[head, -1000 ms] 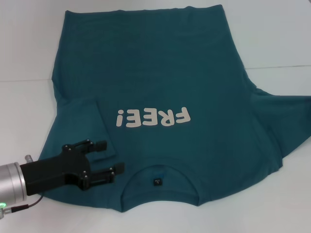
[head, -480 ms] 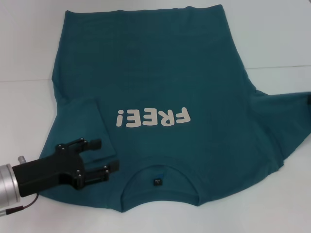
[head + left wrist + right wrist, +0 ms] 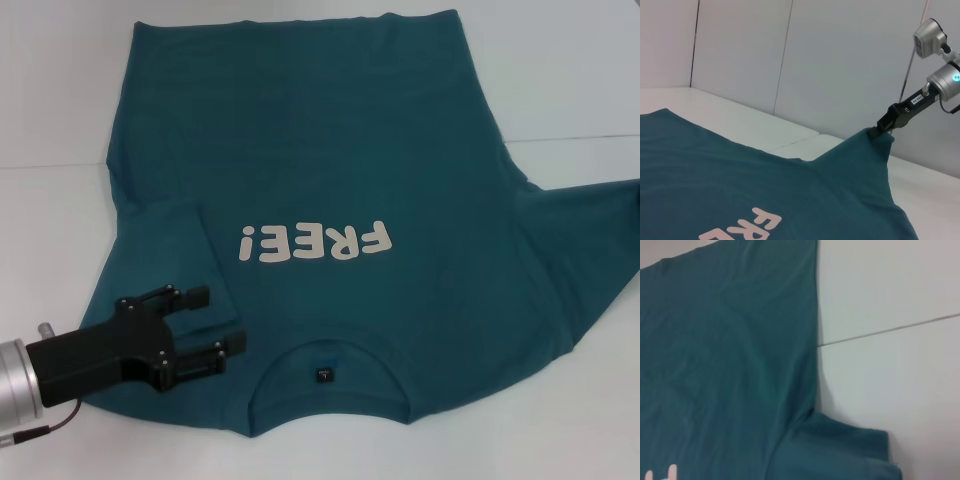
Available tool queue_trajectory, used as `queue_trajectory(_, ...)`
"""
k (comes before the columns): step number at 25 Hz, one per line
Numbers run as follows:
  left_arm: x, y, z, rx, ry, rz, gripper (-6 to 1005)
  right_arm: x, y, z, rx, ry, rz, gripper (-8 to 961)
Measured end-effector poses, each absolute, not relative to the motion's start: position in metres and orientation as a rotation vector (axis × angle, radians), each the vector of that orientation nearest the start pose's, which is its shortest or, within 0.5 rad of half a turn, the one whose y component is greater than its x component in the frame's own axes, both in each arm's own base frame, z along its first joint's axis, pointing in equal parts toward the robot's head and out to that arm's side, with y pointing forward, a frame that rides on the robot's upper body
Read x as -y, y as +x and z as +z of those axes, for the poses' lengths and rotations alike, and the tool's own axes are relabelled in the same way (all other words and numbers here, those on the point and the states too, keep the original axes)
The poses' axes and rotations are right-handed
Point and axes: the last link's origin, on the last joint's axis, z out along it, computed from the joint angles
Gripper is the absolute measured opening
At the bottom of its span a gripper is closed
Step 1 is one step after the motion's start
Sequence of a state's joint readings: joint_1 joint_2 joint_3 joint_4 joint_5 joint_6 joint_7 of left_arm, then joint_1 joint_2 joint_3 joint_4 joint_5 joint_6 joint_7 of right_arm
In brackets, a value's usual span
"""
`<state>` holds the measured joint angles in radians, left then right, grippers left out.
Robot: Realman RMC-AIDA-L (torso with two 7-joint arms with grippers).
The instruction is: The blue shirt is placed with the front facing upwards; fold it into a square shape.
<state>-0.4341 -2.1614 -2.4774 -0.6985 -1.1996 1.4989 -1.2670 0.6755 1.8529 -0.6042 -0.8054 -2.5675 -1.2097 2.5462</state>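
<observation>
Shirt: large teal-blue cotton T-shirt (image 3: 330,200) lies flat, front up, on white table (image 3: 570,80), left sleeve folded inward. Left gripper (image 3: 205,325) hovers by collar, fingers spread, empty. Right gripper (image 3: 884,127) pinches right sleeve tip, lifted. Risk: thin pinch slips, sleeve drops crooked, or pull drags body.

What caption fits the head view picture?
Left gripper open over the blue shirt, its near sleeve folded in.
</observation>
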Motion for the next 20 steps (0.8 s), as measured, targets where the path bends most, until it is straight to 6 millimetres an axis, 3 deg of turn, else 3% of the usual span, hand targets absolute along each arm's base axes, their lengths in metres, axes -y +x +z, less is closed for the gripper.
queue_trajectory(8, -0.312, -0.273, -0.017, 0.594, -2.593, -0.751, 824, -0.427, 0.299, 0.129, -1.506, -1.928, 0.139, 27)
queue_trajectory(20, -0.313, -0.273, -0.016, 0.589, -2.592, -0.748, 824, -0.458, 0.203, 0.061, -1.229, -2.242, -0.225, 27)
